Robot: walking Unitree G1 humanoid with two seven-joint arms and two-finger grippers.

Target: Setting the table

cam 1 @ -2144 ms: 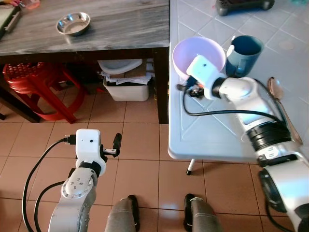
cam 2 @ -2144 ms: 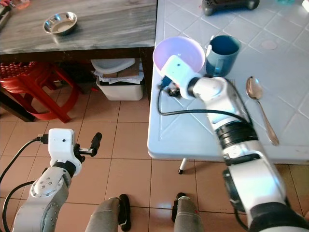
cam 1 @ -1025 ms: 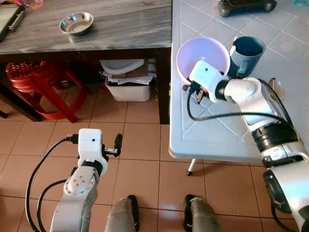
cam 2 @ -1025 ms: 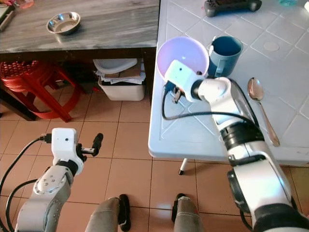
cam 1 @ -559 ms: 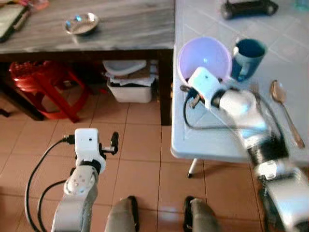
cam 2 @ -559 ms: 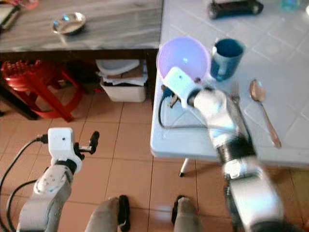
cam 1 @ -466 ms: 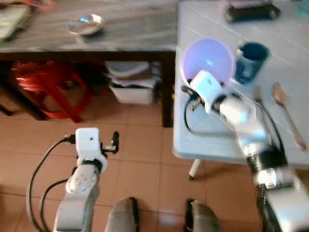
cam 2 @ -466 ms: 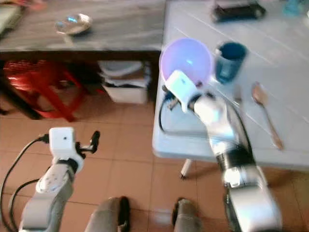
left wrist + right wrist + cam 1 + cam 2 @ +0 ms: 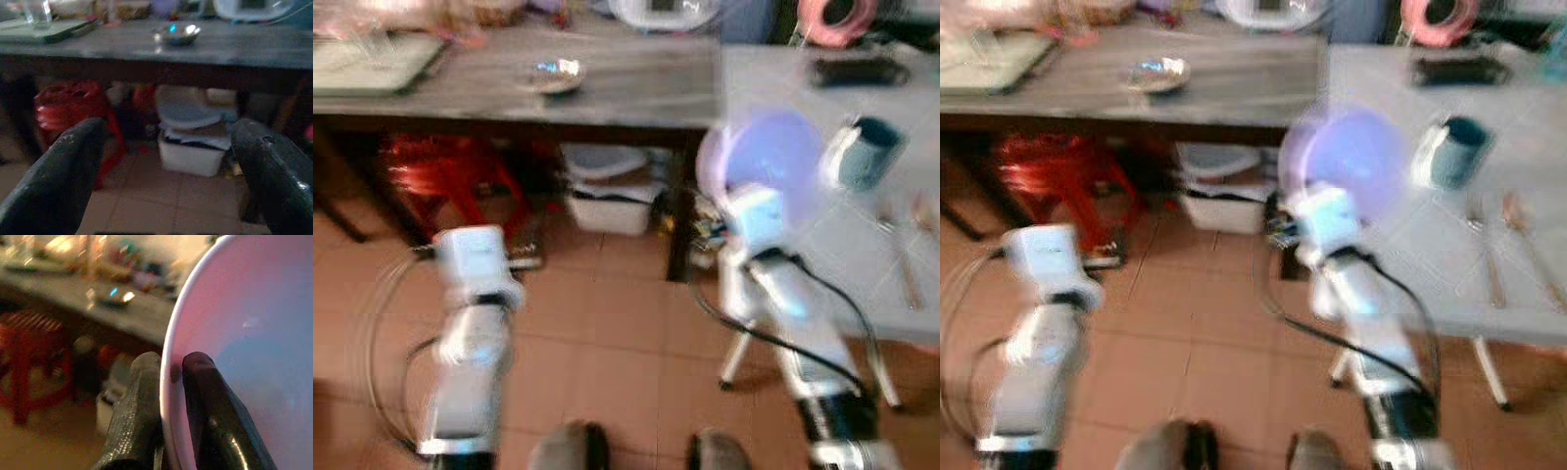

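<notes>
The pink bowl (image 9: 244,357) is held by its rim, pinched between the two closed fingers of the right gripper (image 9: 168,396). It has been lifted off the white table (image 9: 1528,225) and is likely being carried away. The pinch is seen in the right wrist view. The left gripper (image 9: 171,171) is wide open, holding nothing.

Smooth glossy plastic bowl (image 9: 244,347)
</notes>
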